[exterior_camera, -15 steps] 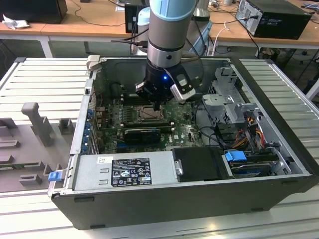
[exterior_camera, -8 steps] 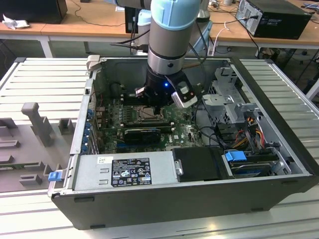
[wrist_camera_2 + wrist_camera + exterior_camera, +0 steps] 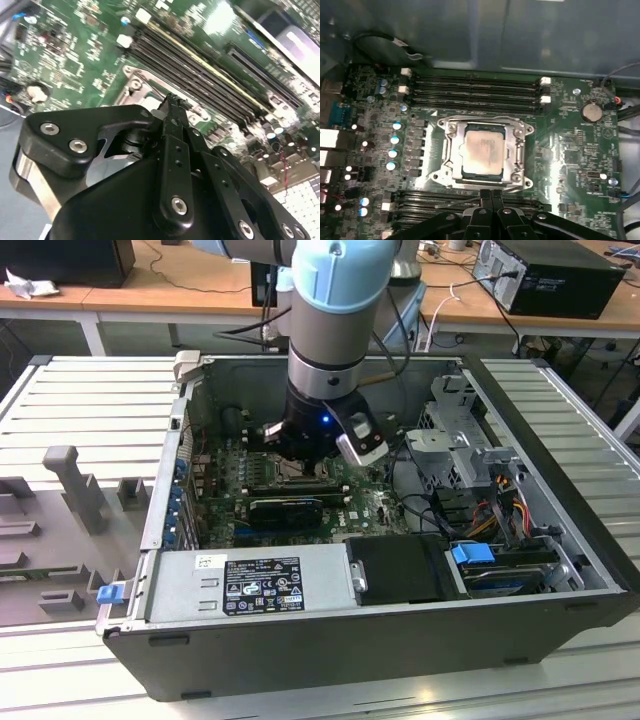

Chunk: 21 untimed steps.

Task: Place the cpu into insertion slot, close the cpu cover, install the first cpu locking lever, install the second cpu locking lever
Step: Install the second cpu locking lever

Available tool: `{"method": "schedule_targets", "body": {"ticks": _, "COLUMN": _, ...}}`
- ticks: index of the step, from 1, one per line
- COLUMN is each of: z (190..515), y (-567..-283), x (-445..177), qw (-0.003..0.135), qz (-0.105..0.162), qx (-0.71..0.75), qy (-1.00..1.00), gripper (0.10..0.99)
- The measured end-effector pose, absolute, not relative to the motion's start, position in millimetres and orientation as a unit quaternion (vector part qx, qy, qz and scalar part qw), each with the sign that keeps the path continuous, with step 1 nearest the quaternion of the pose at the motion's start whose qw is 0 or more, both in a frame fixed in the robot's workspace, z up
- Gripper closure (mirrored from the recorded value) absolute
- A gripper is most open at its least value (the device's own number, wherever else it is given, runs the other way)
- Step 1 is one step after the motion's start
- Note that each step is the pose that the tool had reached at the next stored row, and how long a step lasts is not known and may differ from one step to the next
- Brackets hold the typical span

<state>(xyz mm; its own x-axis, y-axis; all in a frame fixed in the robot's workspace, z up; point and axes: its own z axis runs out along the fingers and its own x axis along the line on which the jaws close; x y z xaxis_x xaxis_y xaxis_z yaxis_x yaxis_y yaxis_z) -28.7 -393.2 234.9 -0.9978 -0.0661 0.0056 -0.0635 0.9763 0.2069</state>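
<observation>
Silvery cpu cover [image 3: 485, 150] lies shut over the cpu [image 3: 482, 150] mid-frame; my end effector [image 3: 492, 194], closed and empty, should press levers squarely.

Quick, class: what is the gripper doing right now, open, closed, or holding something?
Gripper: jaws closed together, holding nothing, poised beside the cpu cover, which lies down over the cpu.

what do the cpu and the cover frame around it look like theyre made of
The cpu looks like metal with a dull, brushed silvery-beige face that takes a soft glare. The cpu cover looks like thin stamped steel, bright and bare, with sharper highlights along its edges. Both are judged by sheen alone.
</observation>
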Motion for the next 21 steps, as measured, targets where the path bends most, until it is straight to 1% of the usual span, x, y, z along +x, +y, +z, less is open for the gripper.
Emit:
{"method": "schedule_targets", "body": {"ticks": 5, "z": 232, "y": -394, "x": -47, "qw": 0.006, "qz": -0.108, "qx": 0.035, "qy": -0.993, "gripper": 0.980}}
{"method": "schedule_targets", "body": {"ticks": 14, "z": 213, "y": -394, "x": -48, "qw": 0.007, "qz": -0.110, "qx": 0.038, "qy": -0.993, "gripper": 0.980}}
{"method": "schedule_targets", "body": {"ticks": 21, "z": 209, "y": -402, "x": -61, "qw": 0.006, "qz": -0.134, "qx": 0.040, "qy": -0.990, "gripper": 0.980}}
